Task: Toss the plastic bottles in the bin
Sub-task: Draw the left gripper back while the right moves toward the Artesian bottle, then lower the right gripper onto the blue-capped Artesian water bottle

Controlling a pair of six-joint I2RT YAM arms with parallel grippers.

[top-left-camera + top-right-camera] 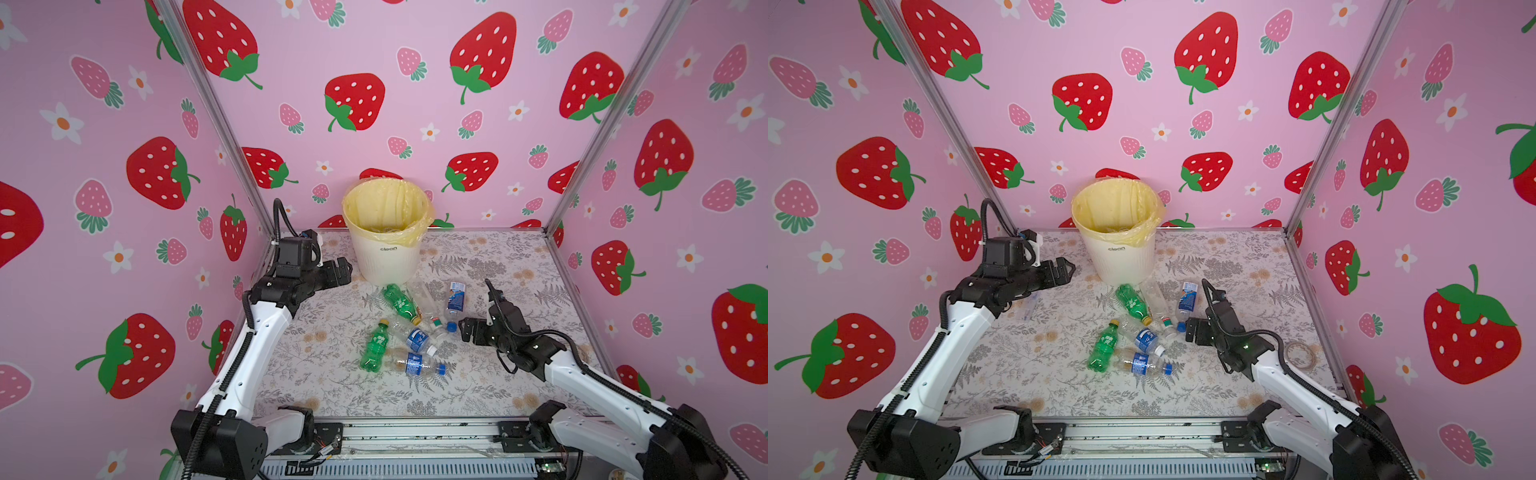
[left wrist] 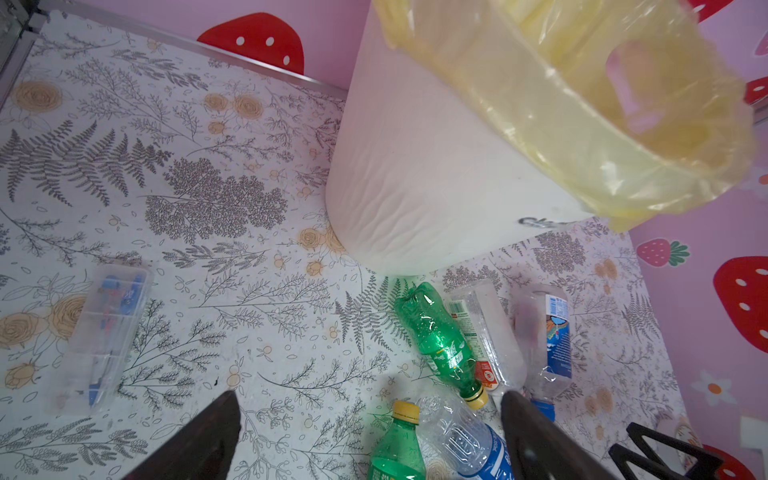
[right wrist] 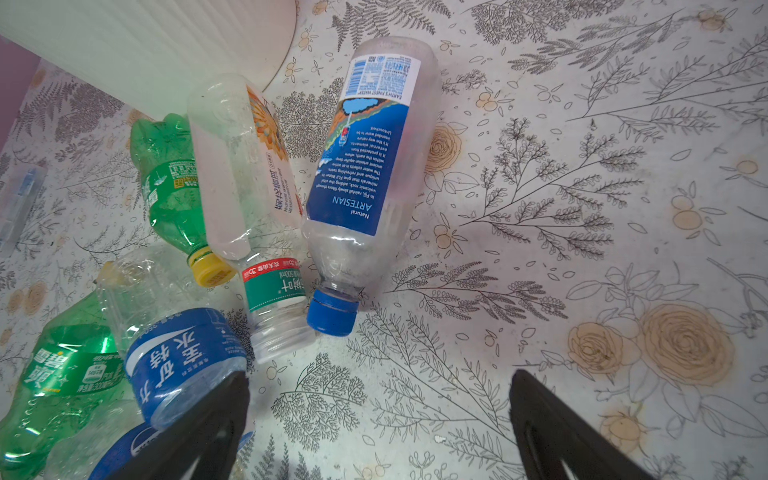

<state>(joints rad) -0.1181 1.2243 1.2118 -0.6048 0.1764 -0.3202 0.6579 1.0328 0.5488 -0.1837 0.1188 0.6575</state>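
Starting on your left: the left gripper (image 1: 338, 272) hangs with its jaws spread wide, gripping nothing. A small clear plastic case (image 1: 1027, 305) lies half tucked under that arm (contents too blurred to read). At the back wall stands the round white ribbed bin (image 1: 388, 259) with a yellow liner, its inside bottom hard to make out. Six plastic bottles (image 1: 415, 336) lie clustered just in front. Your right gripper (image 1: 466, 330), wide open and empty, hovers just beside the blue-capped clear bottle (image 3: 365, 166).
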